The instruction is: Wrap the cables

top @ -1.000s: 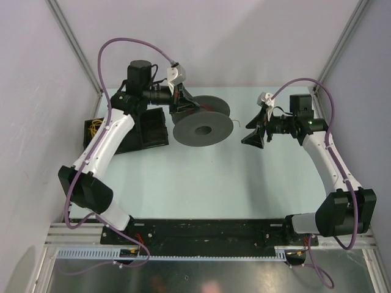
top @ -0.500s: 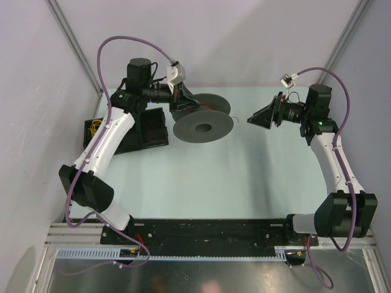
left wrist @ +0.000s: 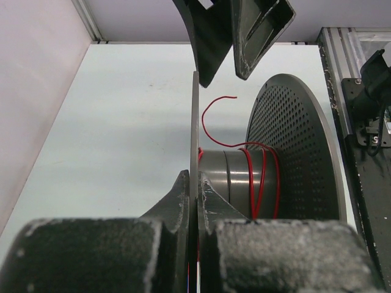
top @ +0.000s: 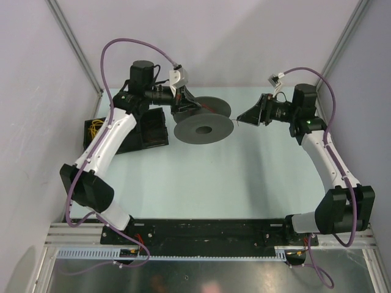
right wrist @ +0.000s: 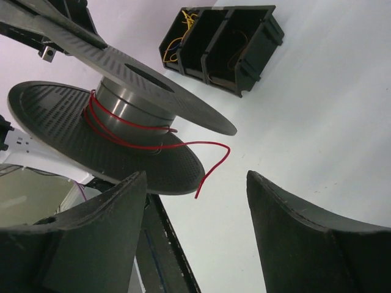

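Observation:
A big dark grey spool [top: 203, 124] is held tilted above the table at the back. My left gripper [top: 182, 107] is shut on one thin flange [left wrist: 195, 122], one finger on each side. A few turns of thin red wire [left wrist: 254, 177] lie round the hub, and its free end curls out past the flanges. My right gripper [top: 243, 117] is open and empty just right of the spool. In the right wrist view the wire's loose end [right wrist: 211, 165] hangs just ahead of the open right gripper [right wrist: 197, 177], touching neither finger.
A black compartmented bin [top: 131, 129] with small wires in it sits at the left by the left arm; it also shows in the right wrist view [right wrist: 223, 43]. Thick purple arm cables loop above both arms. The walls stand close behind and on both sides.
My right gripper has risen a little, just right of the spool. The left gripper and spool have barely moved.

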Controlling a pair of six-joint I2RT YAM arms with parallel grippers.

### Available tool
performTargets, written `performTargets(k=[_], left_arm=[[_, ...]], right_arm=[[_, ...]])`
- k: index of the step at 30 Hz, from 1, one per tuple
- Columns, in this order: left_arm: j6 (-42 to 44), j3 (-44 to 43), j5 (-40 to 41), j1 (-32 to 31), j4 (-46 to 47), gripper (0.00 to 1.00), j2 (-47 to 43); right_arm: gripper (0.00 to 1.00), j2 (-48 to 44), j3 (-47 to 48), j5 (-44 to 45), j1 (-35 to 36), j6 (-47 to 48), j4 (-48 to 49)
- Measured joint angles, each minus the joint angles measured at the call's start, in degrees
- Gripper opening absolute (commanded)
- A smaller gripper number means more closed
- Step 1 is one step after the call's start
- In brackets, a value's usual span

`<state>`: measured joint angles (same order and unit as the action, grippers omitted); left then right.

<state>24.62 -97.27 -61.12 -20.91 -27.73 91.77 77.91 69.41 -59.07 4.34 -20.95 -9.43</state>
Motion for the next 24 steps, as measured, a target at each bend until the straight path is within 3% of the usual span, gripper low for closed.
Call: performTargets(k=[11, 16, 20, 24], left_arm=[[1.0, 1.0, 0.9, -0.4, -0.1, 0.0, 0.0], [1.0, 1.0, 0.9, -0.5, -0.1, 0.0, 0.0], [1.0, 1.0, 0.9, -0.5, -0.1, 0.0, 0.0], [1.0, 1.0, 0.9, -0.5, -0.1, 0.0, 0.0]], right_arm=[[0.58, 2.4, 0.0, 5.3, 3.3, 1.7, -2.3], [0.48, 3.7, 0.0, 5.8, 4.9, 2.5, -3.5], [0.33, 4.7, 0.0, 6.3, 5.6, 2.9, -3.9], [0.08, 5.0, 0.0, 6.8, 5.7, 3.2, -4.0]])
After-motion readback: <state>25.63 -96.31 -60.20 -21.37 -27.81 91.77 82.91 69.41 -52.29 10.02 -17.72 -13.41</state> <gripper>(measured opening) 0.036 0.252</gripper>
